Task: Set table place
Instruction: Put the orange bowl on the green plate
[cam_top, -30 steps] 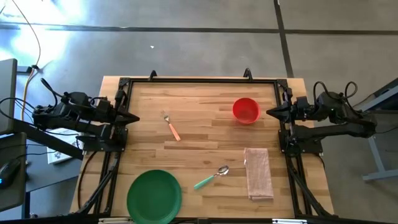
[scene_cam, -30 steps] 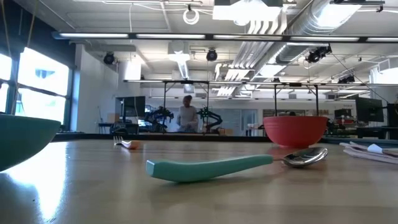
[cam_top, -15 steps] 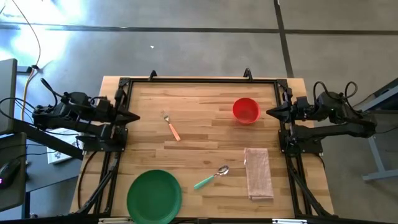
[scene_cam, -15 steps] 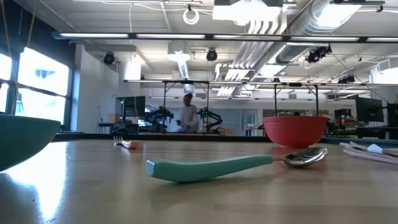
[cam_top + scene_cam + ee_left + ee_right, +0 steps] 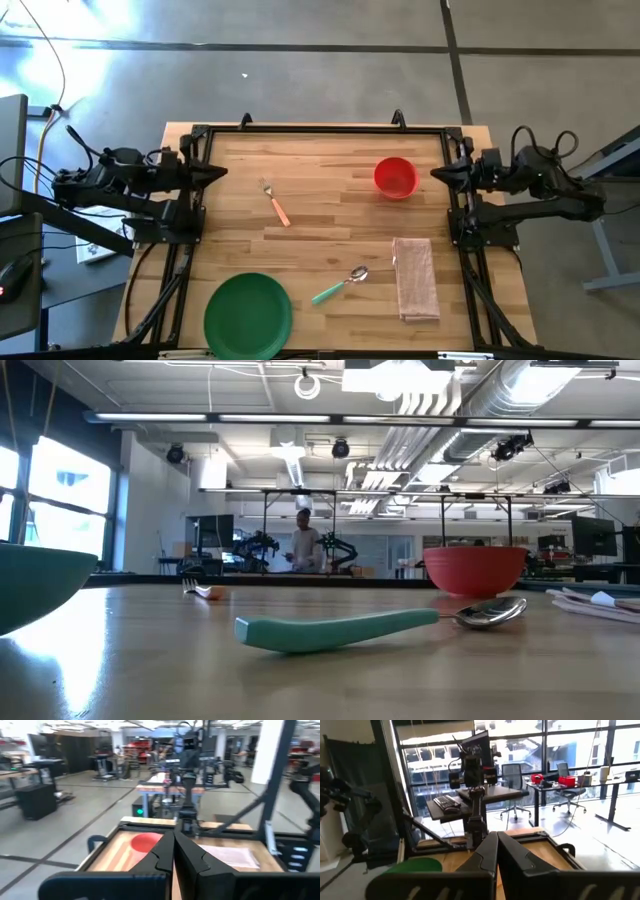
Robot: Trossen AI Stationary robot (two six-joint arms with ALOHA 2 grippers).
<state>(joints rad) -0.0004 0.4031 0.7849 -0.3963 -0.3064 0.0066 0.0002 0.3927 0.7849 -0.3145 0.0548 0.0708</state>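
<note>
Though glossy, round green plate [image 5: 247,316]

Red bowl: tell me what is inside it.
From above, the red bowl looks empty; only its red inside shows. In the low view its wall hides the interior, so that view adds nothing.

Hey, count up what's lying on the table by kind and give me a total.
Plate: 1
Bowl: 1
Fork: 1
Spoon: 1
Napkin: 1
Total: 5
</note>
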